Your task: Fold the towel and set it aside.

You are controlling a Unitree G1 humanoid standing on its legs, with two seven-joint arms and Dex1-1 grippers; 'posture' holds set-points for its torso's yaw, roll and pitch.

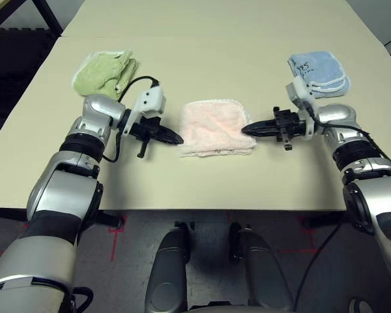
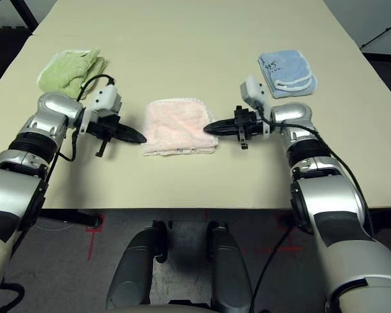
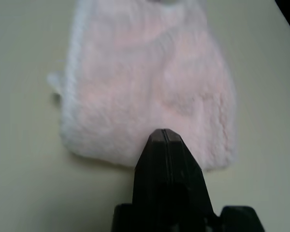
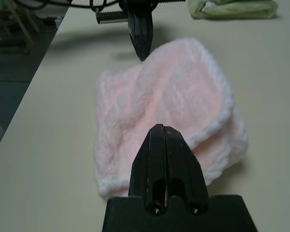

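The pale pink towel [image 1: 216, 127] lies folded into a small square at the middle of the table, its white scalloped edging showing along the sides [image 4: 217, 121]. My left gripper [image 1: 176, 138] is shut, its tip just off the towel's left edge and holding nothing. My right gripper [image 1: 247, 130] is shut too, with its tip at the towel's right edge. In the left wrist view the shut fingers [image 3: 165, 145] point at the pink towel [image 3: 150, 82]. The right wrist view looks over the shut fingers [image 4: 159, 145] across the towel to the left gripper [image 4: 141, 36].
A light green towel [image 1: 105, 73] lies crumpled at the back left. A folded light blue towel [image 1: 318, 72] lies at the back right. The table's front edge [image 1: 215, 208] runs just below the arms, and bare tabletop stretches behind the pink towel.
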